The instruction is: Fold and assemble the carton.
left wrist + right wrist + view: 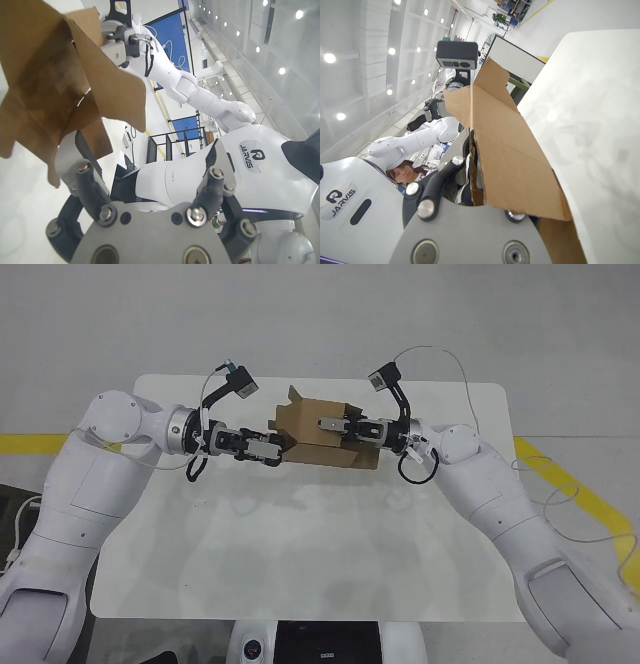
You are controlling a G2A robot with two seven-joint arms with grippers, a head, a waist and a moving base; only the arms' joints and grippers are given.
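A brown cardboard carton [310, 416] is held half-formed in the air above the back middle of the white table [300, 554], with its flaps loose. My right gripper [332, 424] lies over its top from the right. In the right wrist view it [472, 142] is shut on the edge of a carton wall [510, 155], and the far finger is hidden behind the cardboard. My left gripper [282, 451] is at the carton's left end. Its fingers [83, 152] are spread wide, so my left gripper [150, 155] is open, with a hanging flap [97, 135] of the carton [47, 75] just in front of one finger.
The table's back edge runs close behind the carton. A wide stretch of bare tabletop [320, 564] lies in front of it. Yellow floor tape [30, 444] runs past both sides of the table.
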